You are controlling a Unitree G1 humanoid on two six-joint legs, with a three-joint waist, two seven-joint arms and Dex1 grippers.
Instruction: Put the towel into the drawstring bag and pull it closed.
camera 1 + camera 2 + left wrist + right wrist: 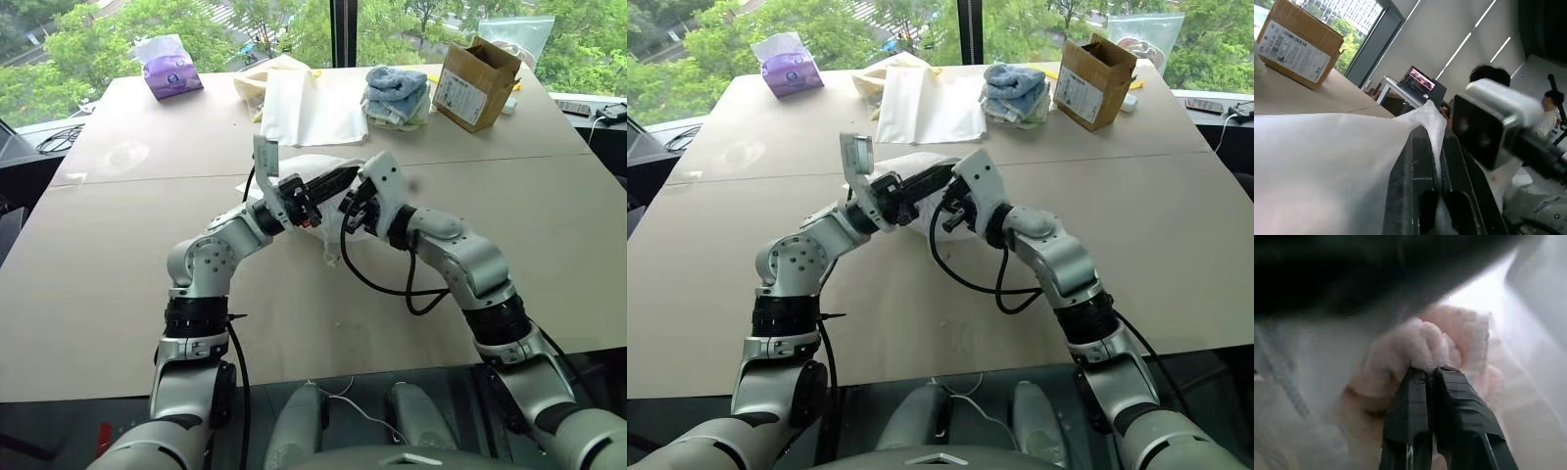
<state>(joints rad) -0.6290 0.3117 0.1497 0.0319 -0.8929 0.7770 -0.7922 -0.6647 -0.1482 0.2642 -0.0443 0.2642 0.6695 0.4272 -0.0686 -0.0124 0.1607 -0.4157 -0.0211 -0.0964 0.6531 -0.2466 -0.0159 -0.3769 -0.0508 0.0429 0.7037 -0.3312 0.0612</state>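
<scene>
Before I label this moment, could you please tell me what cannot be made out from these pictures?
- Drawstring bag: in the head views both arms cover most of it; its cords cannot be picked out.
- Towel: right wrist view, blurred; the right gripper, shut on it, covers part. How deep it sits in the bag is unclear.
- Left gripper: shut on the bag's fabric, which hides the table beyond.
- Cardboard box: cut off by the picture's edge.

My two head views look forward and down from above the table (pixel 118 294), sharing both arms, the cardboard box (pixel 475 83) and the windows beyond. My left wrist view sits very close behind its gripper (pixel 1432 161), facing across the table toward that box (pixel 1295 49). My right wrist view looks along its gripper (pixel 1432 377), pressed close to the towel (pixel 1425 345).
</scene>
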